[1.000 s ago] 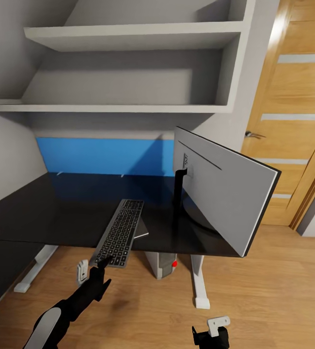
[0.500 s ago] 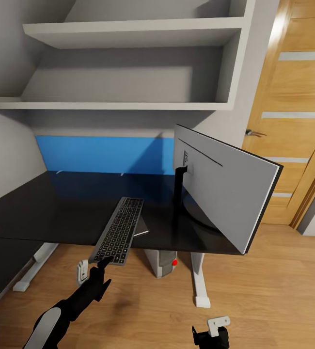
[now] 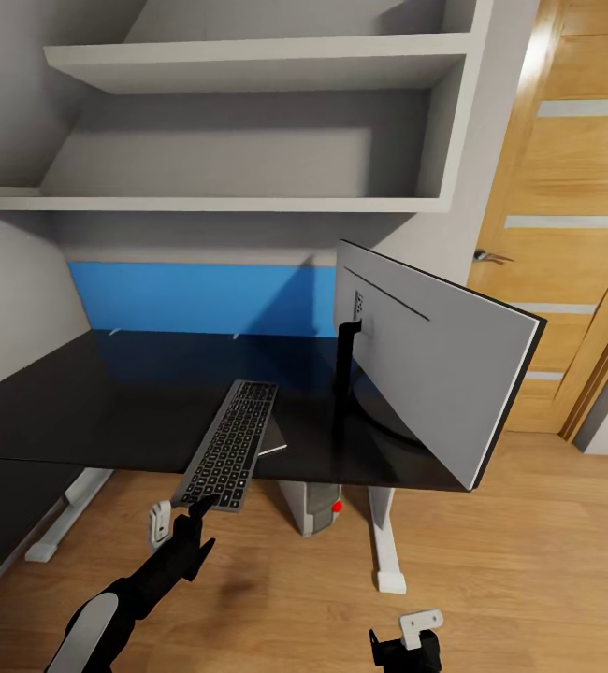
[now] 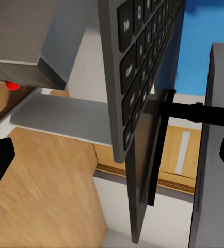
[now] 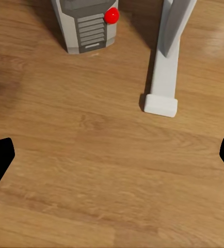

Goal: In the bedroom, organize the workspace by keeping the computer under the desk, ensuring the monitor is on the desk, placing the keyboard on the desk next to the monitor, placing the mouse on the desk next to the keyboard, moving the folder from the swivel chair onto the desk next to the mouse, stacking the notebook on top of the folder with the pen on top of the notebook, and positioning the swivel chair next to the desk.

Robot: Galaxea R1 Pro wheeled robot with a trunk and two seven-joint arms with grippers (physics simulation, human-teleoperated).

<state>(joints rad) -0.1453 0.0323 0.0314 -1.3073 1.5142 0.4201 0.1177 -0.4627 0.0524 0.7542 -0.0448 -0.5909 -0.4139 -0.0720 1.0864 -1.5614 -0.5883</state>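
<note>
The left gripper [image 3: 178, 520] is spread wide, just below the keyboard's [image 3: 231, 445] near end. The keyboard lies on the desk [image 3: 79, 411], its near end poking over the edge at 6 o'clock. It looks thin, stiff and light, so pinch that end. The monitor [image 3: 435, 365] stands at its 3 o'clock. The right gripper [image 3: 414, 636] hangs spread over the floor.
</note>
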